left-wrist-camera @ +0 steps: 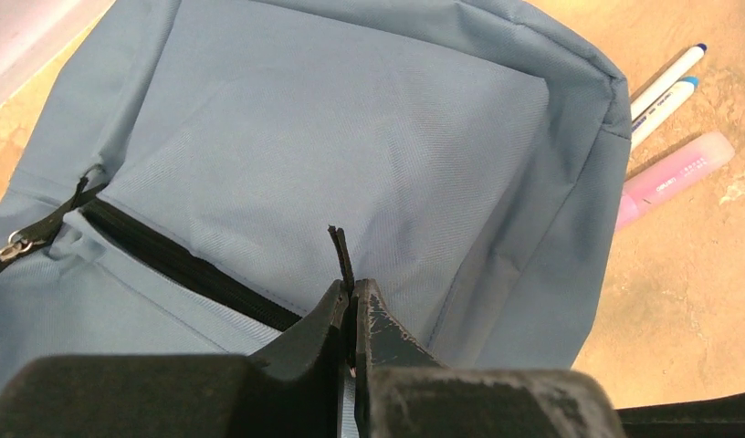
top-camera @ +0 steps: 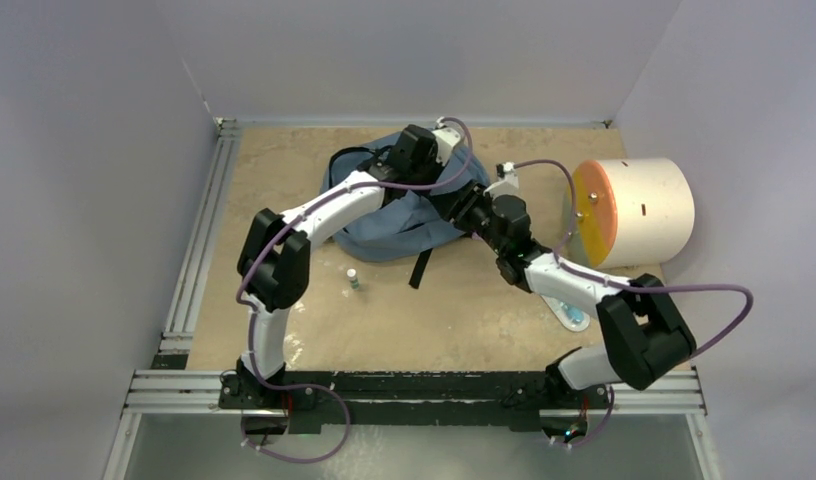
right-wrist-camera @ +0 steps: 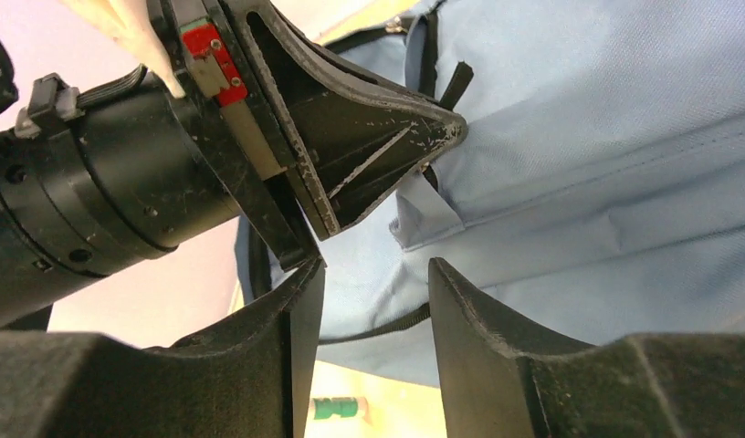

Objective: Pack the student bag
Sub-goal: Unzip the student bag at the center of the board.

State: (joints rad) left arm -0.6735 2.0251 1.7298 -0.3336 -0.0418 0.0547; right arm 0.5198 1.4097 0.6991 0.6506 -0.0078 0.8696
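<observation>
The grey-blue student bag point(top-camera: 389, 228) lies flat at the back middle of the table. It fills the left wrist view point(left-wrist-camera: 351, 137), where its dark front-pocket zipper line point(left-wrist-camera: 186, 265) shows. My left gripper point(left-wrist-camera: 353, 287) is shut on a thin black zipper pull tab point(left-wrist-camera: 341, 248) over the bag; in the top view the left gripper point(top-camera: 446, 190) sits on the bag's right side. My right gripper point(right-wrist-camera: 376, 274) is open and empty, just above the bag fabric point(right-wrist-camera: 606, 137) and close beside the left gripper's fingers point(right-wrist-camera: 387, 137). In the top view the right gripper point(top-camera: 466, 210) nearly meets the left one.
A white cylinder with an orange face point(top-camera: 634, 210) stands right of the bag. A small green-labelled tube point(top-camera: 353, 279) lies in front of the bag. Two white pens point(left-wrist-camera: 666, 87) and a pink highlighter point(left-wrist-camera: 675, 173) lie beside the bag. A black strap point(top-camera: 421, 265) trails forward.
</observation>
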